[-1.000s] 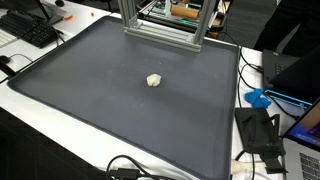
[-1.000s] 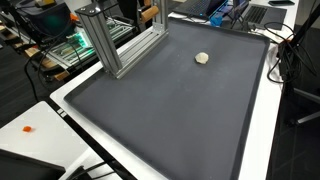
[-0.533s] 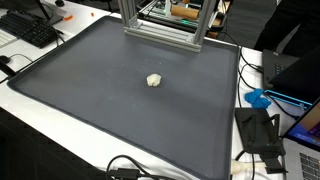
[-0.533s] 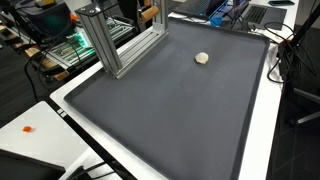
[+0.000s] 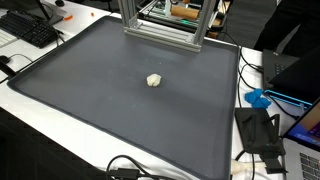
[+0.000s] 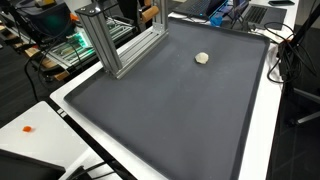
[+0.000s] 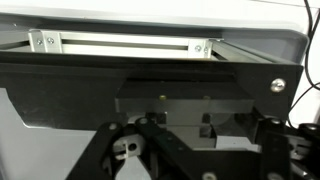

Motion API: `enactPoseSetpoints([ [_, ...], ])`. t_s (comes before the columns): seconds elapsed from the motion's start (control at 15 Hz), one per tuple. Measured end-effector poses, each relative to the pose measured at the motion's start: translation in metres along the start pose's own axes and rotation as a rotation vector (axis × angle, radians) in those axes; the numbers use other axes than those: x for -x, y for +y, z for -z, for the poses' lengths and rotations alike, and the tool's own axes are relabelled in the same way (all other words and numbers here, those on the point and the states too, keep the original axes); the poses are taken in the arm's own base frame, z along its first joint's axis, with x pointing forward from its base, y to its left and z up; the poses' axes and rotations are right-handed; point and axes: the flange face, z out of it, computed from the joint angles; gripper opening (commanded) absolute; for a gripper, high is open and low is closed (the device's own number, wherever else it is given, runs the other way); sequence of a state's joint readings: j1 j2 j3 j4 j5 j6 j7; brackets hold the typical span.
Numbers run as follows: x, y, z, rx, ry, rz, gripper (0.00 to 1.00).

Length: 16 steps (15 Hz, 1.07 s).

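Though small, lump (image 5: 153, 80) on dark mat (image 5: 80, 100) looks pale cream, rounded, knobbly; end effector (image 7: 205, 152) spread: cannot tell.

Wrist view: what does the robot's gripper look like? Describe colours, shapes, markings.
The gripper is matt black: angular linked bars at each side, with pale round pivot pins at the joints. No markings or cables on it can be made out.

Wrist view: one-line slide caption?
Open gripper low in frame, facing a horizontal aluminium rail with bolted end brackets.
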<state>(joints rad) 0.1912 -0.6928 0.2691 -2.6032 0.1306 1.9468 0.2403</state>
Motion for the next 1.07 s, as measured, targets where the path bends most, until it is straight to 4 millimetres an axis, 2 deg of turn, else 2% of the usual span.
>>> enactPoseSetpoints([
  [0.13, 0.0000, 0.0000, 0.0000, 0.000, 0.000, 0.000, 0.53],
  [0.2, 0.0000, 0.0000, 0.0000, 0.000, 0.000, 0.000, 0.59],
  [0.27, 0.0000, 0.0001, 0.0000, 0.000, 0.000, 0.000, 0.75],
  [0.33, -0.0001, 0.0002, 0.0000, -0.001, 0.000, -0.001, 0.83],
  [0.47, -0.0002, 0.0008, -0.0001, -0.004, -0.001, -0.004, 0.87],
  [0.53, -0.0002, 0.0012, -0.0006, -0.005, -0.001, -0.006, 0.85],
  [0.6, -0.0004, 0.0016, -0.0008, -0.006, -0.001, -0.008, 0.91],
  [0.73, -0.0008, 0.0021, -0.0010, -0.009, 0.002, -0.011, 0.96],
  [0.93, -0.0012, 0.0028, -0.0021, -0.013, 0.006, -0.019, 0.95],
  [1.0, -0.0015, 0.0032, -0.0027, -0.014, 0.009, -0.021, 0.89],
  [1.07, -0.0017, 0.0035, -0.0034, -0.014, 0.011, -0.022, 0.77],
])
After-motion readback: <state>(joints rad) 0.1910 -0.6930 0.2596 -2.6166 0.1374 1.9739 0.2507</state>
